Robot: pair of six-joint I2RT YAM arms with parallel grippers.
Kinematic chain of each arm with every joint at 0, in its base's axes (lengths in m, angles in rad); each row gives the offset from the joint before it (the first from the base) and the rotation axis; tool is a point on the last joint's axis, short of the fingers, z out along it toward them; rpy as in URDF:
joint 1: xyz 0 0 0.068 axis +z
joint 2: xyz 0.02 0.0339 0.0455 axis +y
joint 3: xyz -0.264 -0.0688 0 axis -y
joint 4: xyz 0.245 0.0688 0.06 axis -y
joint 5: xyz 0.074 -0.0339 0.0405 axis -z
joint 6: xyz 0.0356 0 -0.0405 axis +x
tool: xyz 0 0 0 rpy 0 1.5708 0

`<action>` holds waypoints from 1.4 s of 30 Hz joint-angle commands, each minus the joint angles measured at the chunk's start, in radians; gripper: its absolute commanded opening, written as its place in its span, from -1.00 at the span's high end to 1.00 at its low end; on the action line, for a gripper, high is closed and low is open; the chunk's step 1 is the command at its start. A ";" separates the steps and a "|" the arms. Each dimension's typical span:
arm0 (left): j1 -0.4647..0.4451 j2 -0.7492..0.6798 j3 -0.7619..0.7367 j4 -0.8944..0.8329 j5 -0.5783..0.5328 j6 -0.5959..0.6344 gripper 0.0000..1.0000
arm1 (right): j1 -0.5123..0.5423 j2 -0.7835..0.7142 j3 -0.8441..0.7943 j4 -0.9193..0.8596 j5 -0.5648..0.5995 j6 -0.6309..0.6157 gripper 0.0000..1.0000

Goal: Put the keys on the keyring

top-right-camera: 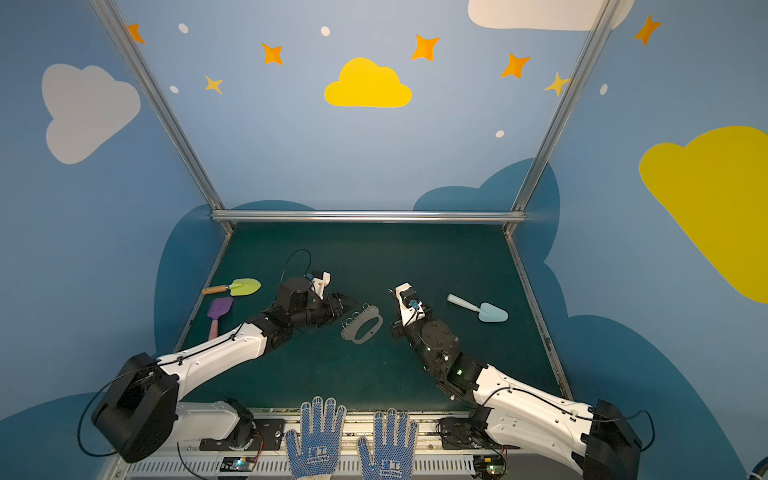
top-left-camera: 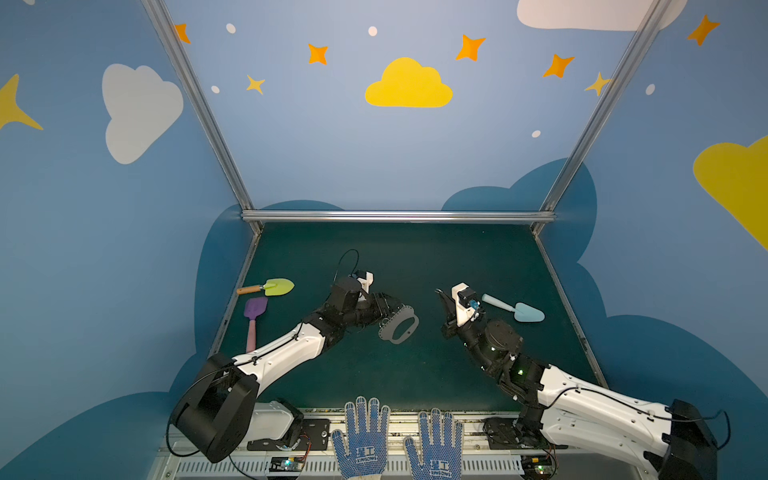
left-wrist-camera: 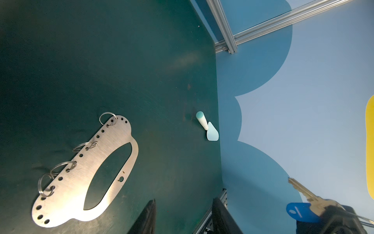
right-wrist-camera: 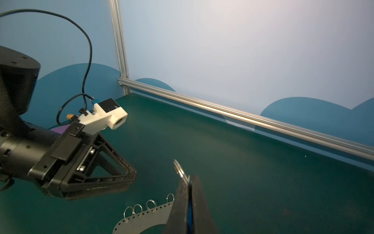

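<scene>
My right fingers (right-wrist-camera: 199,206) are pressed together on the keys (left-wrist-camera: 305,195) — the blue tag (left-wrist-camera: 297,211) is pinched between them. The silver blade juts out past the tips, and a small wire ring (right-wrist-camera: 179,169) sticks up from the pinch. I hold them off the desk (top-left-camera: 415,257), to the right of the keyring (top-left-camera: 399,325) and apart from it.

The keyring lies flat on the desk near the middle. Its little wire rings stand along the curved edge, on the side toward my left arm. My left fingers (left-wrist-camera: 146,216) are spread with nothing between them — they hover just beside that ringed edge, and I cannot tell whether they touch it. A pale blue spade (top-left-camera: 519,309) lies on the desk beyond my right wrist, well apart from the keyring.
</scene>
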 commanded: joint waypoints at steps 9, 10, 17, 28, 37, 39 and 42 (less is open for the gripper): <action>0.003 -0.044 -0.019 0.016 0.002 0.005 0.08 | 0.043 0.004 0.000 0.094 0.034 -0.093 1.00; 0.003 -0.048 -0.021 0.016 -0.001 0.005 0.08 | 0.043 0.004 0.002 0.096 0.036 -0.096 1.00; 0.003 -0.070 -0.026 -0.053 -0.051 -0.004 0.06 | 0.043 0.008 0.013 0.054 0.041 -0.085 1.00; -0.011 -0.015 -0.055 -0.294 -0.167 -0.058 -0.08 | 0.017 -0.001 -0.023 -0.104 0.044 0.032 1.00; -0.007 0.145 0.069 -0.378 -0.229 0.067 -0.09 | 0.014 -0.037 -0.068 -0.171 0.028 0.117 1.00; 0.002 0.195 0.124 -0.402 -0.230 0.093 -0.10 | 0.014 -0.045 -0.077 -0.175 0.028 0.129 1.00; 0.008 0.266 0.200 -0.425 -0.220 0.097 -0.15 | 0.014 -0.054 -0.085 -0.176 0.031 0.134 1.00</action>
